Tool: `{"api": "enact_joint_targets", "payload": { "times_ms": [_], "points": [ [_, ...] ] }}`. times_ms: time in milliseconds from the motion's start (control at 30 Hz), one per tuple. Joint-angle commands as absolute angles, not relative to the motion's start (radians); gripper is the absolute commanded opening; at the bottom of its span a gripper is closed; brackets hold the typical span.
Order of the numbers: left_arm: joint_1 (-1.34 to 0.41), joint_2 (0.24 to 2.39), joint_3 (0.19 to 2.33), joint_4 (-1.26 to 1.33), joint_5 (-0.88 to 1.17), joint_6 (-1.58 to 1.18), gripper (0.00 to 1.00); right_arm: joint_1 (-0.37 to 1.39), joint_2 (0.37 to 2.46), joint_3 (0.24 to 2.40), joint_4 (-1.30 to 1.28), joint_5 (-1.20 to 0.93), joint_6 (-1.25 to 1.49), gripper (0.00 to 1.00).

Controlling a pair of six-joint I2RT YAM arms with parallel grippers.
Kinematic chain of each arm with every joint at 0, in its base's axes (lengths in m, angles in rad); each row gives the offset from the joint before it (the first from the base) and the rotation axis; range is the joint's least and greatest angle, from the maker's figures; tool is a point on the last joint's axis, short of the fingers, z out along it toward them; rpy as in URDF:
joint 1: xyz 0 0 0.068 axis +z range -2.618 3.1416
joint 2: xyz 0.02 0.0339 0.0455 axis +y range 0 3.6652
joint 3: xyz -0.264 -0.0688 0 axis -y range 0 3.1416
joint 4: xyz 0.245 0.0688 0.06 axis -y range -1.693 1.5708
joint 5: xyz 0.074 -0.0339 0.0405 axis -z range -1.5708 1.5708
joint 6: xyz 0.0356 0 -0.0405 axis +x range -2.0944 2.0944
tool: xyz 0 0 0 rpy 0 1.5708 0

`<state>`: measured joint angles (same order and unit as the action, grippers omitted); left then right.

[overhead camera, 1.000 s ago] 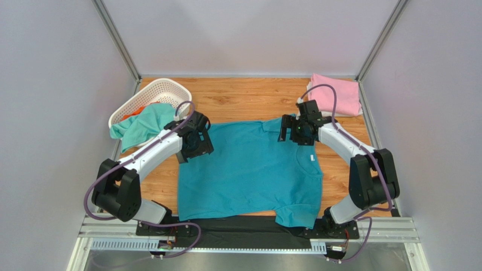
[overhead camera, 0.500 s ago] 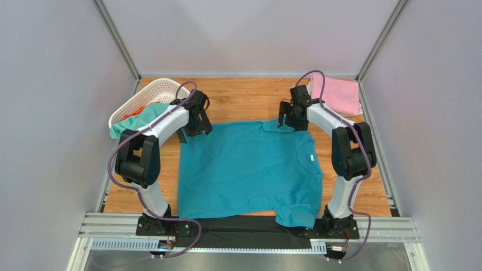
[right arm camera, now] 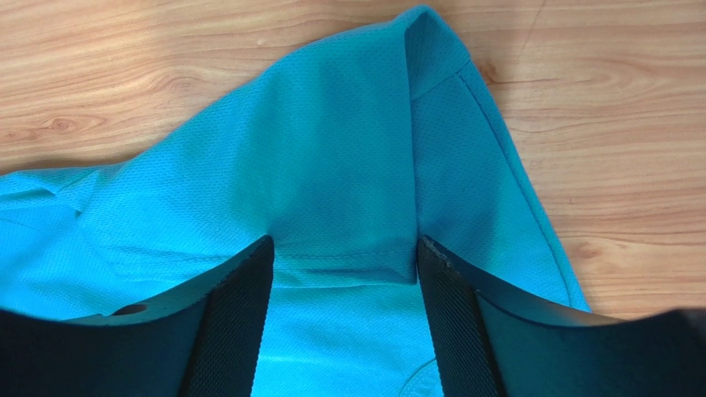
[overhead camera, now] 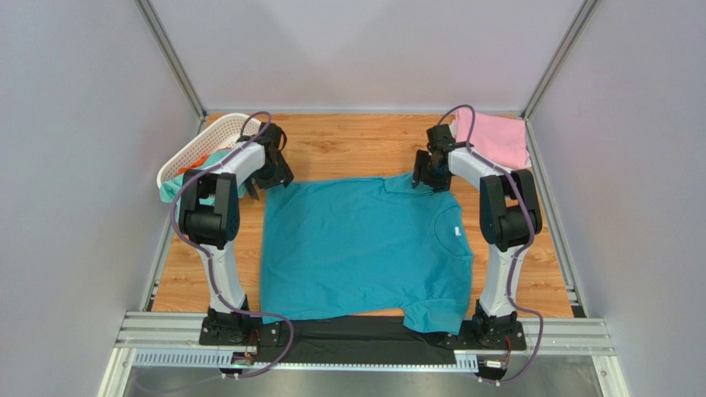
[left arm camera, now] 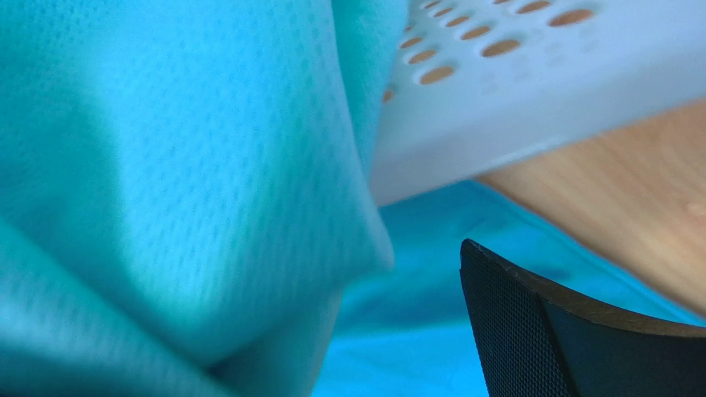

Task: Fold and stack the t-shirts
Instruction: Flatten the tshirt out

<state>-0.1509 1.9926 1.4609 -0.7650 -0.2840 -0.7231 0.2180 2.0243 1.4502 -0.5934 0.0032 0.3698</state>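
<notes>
The teal-blue t-shirt (overhead camera: 365,248) lies spread flat mid-table, its white neck label (overhead camera: 457,231) at the right. My left gripper (overhead camera: 267,175) is at its far left corner, beside the basket. In the left wrist view only one finger (left arm camera: 563,331) shows, far from centre, over teal cloth (left arm camera: 431,331). The mint-green t-shirt (left arm camera: 166,165) hangs over the other side. My right gripper (overhead camera: 431,175) is open and straddles the folded far right sleeve (right arm camera: 348,190), a fingertip (right arm camera: 249,289) on each side. The pink t-shirt (overhead camera: 497,139) lies folded at the far right.
The white lattice basket (overhead camera: 195,149) stands at the far left and holds the mint-green t-shirt (overhead camera: 174,188); its wall fills the top of the left wrist view (left arm camera: 530,91). Metal frame posts and grey walls close in the table's sides and back.
Both arms have stretched toward the far edge. My left gripper moved from the shirt's left edge to its far corner by the basket. My right gripper moved a little farther out.
</notes>
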Motion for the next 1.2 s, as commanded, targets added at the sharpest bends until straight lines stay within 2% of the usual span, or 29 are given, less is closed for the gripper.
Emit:
{"api": "enact_joint_targets", "payload": {
  "times_ms": [0,100,267,400,567,667,767,800,933,967,1167],
  "points": [
    [-0.130,2.000,1.540,-0.718,-0.304,-0.672,1.00,0.215,2.045,1.496,-0.594,0.015,0.371,0.65],
    [-0.118,2.026,1.580,-0.719,-0.296,-0.663,0.99,0.215,2.056,1.511,-0.592,0.015,0.374,0.59],
    [-0.115,2.066,1.609,-0.726,-0.287,-0.675,0.90,0.212,2.072,1.532,-0.592,-0.015,0.377,0.38],
    [-0.114,2.086,1.624,-0.753,-0.319,-0.701,0.82,0.212,2.062,1.540,-0.592,-0.012,0.379,0.17],
    [-0.114,2.102,1.640,-0.779,-0.318,-0.733,0.73,0.210,2.023,1.519,-0.580,0.032,0.373,0.00],
    [-0.114,2.106,1.643,-0.819,-0.359,-0.779,0.73,0.212,1.990,1.494,-0.566,0.040,0.359,0.00],
    [-0.115,2.106,1.638,-0.821,-0.376,-0.805,0.64,0.210,1.956,1.474,-0.565,0.058,0.350,0.00],
    [-0.115,2.112,1.641,-0.821,-0.376,-0.811,0.64,0.210,1.951,1.470,-0.560,0.058,0.347,0.00],
    [-0.115,2.144,1.669,-0.831,-0.373,-0.825,0.51,0.210,1.928,1.470,-0.551,0.043,0.331,0.00],
    [-0.115,2.148,1.670,-0.839,-0.386,-0.839,0.50,0.210,1.927,1.470,-0.549,0.035,0.330,0.00],
    [-0.115,2.178,1.690,-0.874,-0.414,-0.856,0.28,0.210,1.942,1.477,-0.548,0.014,0.324,0.00]
  ]
}}
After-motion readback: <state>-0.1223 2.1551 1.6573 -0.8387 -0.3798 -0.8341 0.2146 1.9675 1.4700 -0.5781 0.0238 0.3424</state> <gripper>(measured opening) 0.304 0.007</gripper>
